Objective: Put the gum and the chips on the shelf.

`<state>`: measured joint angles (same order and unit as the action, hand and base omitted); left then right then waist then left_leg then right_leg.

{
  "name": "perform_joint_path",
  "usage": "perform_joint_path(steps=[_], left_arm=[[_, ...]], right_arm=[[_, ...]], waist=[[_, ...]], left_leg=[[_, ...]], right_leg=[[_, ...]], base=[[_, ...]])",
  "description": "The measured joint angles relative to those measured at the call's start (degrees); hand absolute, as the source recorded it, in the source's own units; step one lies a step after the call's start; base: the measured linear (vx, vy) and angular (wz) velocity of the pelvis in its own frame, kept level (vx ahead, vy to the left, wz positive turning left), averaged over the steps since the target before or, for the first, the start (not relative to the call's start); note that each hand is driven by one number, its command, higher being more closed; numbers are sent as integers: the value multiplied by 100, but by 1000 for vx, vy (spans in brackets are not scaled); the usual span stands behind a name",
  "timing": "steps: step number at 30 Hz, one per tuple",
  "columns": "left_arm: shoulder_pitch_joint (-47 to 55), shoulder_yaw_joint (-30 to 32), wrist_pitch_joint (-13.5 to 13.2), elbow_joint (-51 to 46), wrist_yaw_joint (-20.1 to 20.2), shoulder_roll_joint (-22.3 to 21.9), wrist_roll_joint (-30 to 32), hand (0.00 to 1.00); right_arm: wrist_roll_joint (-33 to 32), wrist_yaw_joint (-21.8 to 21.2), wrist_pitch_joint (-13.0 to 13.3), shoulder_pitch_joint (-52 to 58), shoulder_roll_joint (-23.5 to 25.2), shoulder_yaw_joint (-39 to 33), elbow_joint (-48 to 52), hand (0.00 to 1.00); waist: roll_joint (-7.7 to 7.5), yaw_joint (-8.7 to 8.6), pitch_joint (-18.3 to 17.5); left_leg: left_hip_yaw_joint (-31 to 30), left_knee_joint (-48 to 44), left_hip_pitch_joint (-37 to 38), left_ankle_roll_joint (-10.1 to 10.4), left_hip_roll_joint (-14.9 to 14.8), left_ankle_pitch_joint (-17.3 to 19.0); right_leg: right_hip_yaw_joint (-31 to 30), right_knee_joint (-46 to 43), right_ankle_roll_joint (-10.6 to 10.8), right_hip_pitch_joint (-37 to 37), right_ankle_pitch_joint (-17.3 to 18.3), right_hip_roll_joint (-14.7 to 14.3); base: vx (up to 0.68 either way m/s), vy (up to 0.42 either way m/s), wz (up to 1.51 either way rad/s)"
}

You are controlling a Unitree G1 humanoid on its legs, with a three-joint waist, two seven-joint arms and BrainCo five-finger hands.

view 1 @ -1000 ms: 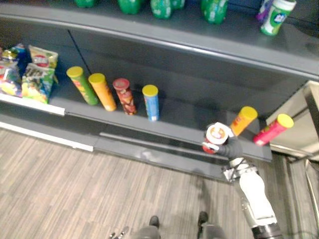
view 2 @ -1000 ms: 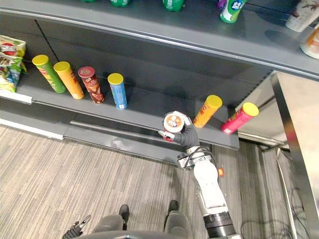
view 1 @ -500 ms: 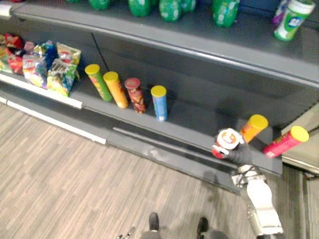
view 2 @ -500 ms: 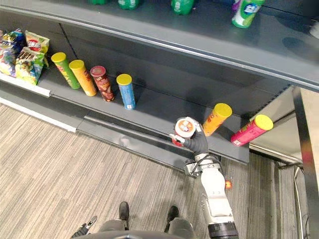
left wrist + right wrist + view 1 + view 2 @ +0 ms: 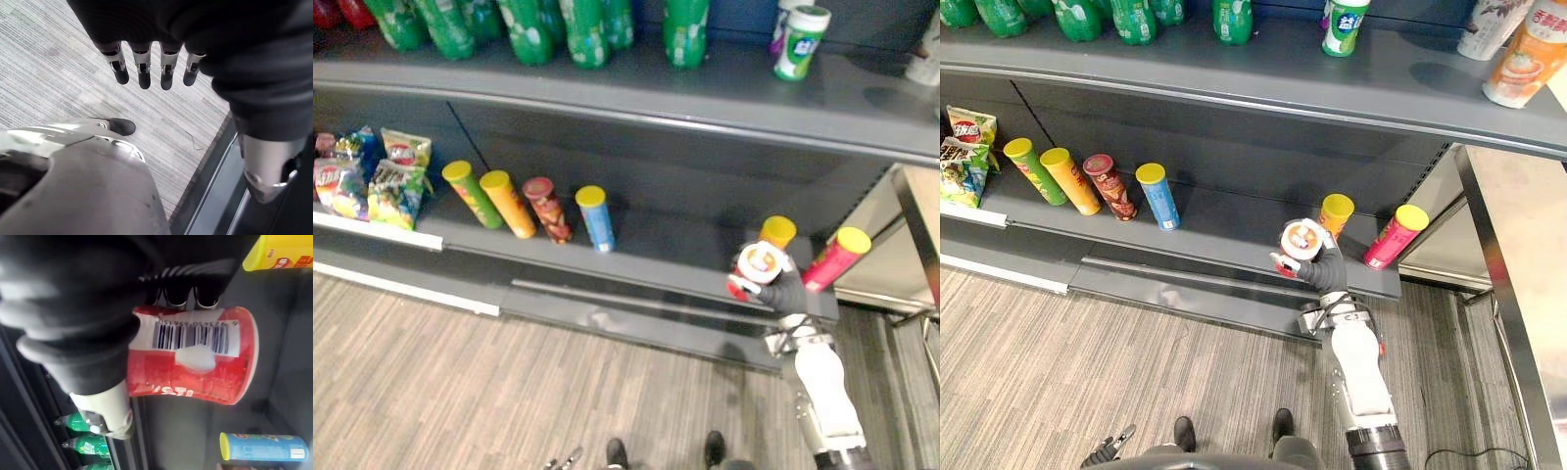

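So right hand [image 5: 1318, 268] grips the red chips can [image 5: 1300, 241] at the lower shelf [image 5: 1234, 221] edge, not down yet; gum bottle [image 5: 1344, 25] looks shelved already, left hand [image 5: 144, 73] hangs loose.

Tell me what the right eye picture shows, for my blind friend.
The robot's right hand holds a red chip can at the front edge of the lower shelf, beside an orange can and a pink can. Four more cans stand further left; green bottles and a gum tub sit on the upper shelf.
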<state>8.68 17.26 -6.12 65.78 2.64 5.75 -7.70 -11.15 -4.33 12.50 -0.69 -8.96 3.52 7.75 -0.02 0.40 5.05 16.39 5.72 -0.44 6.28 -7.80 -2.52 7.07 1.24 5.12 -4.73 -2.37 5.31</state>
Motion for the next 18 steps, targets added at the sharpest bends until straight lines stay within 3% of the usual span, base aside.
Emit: perform_joint_path(steps=[6, 12, 18], left_arm=[[5, -2, 12, 36, -1, -1, 3, 0], [18, -16, 12, 38, -1, 19, 18, 0], [25, -200, 21, 37, -5, 78, 170, 0]], right_arm=[[-333, -9, 0, -436, -414, 6, 663, 100], [-530, -37, 0, -950, -701, -66, 762, 100], [-529, 211, -1, -1684, -965, -253, 746, 100]], waist=[[-55, -31, -87], [-103, -30, -141], [-113, -27, -148]], left_leg=[[119, 3, 77, -16, -15, -11], [196, 9, 138, -22, -30, -14], [179, 12, 136, -48, -28, -36]], right_leg=[[-159, 61, -24, 7, -96, -39], [-271, 72, -26, 6, -123, -68], [-252, 72, -11, 8, -139, -66]], base=[[-14, -6, -15], [-15, -7, -9], [0, 0, 0]])
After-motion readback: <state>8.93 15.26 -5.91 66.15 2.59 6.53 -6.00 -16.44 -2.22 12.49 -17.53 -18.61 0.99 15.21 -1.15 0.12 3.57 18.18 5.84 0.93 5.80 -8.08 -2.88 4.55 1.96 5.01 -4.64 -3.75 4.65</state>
